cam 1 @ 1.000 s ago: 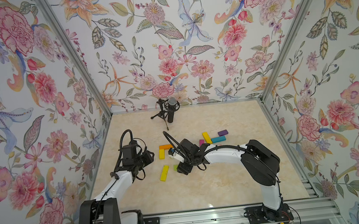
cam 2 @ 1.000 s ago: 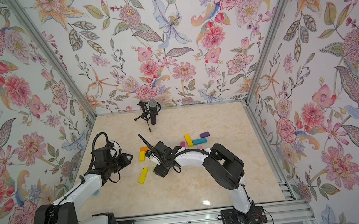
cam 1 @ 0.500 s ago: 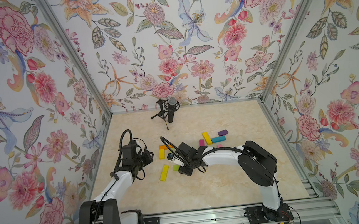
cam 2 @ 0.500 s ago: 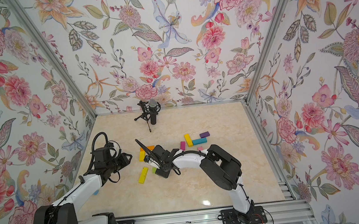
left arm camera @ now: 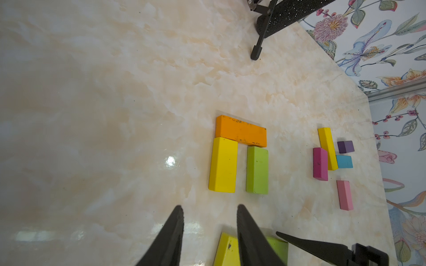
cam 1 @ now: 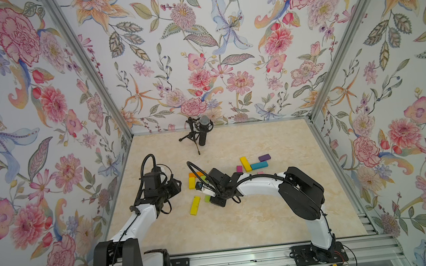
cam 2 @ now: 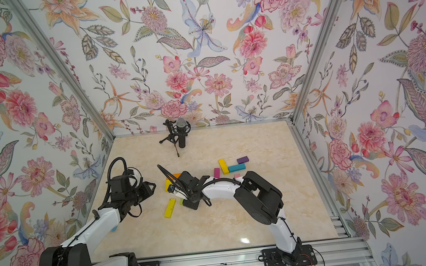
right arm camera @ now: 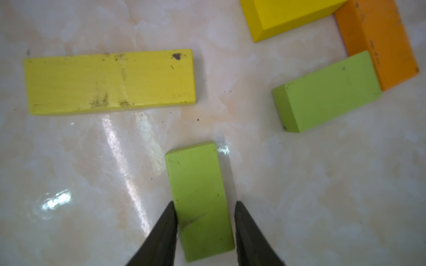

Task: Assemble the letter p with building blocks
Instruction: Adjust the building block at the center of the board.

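noting right fingers (right arm camera: 161, 235) part open astride short lime block (right arm camera: 198, 184), which lies flat on counter (right arm camera: 322, 195). long yellow block (right arm camera: 110, 80) lies near, apart, with bare counter between. second lime block (right arm camera: 327, 92) and yellow block (right arm camera: 288, 16) each butt orange block (right arm camera: 378, 41), a gap between the two. left fingers (left arm camera: 170, 235) are spread, nothing between them, over open counter.

I see the marbled bench (cam 1: 243, 222) carrying a microphone (cam 1: 202, 132) on its tripod near the far edge. Mid-bench, an orange block (left arm camera: 241, 130) touches a yellow block (left arm camera: 223, 164) and a lime green block (left arm camera: 257, 170) (an arch of sorts). Toward the near edge lie a long yellow block (cam 1: 195, 205) and a short lime green block (right arm camera: 199, 200). Toward the right edge cluster a slim yellow block (cam 1: 245, 164), a magenta block (cam 1: 239, 169), a teal block (cam 1: 259, 165), a purple block (cam 1: 264, 157) and a pink block (left arm camera: 344, 195).
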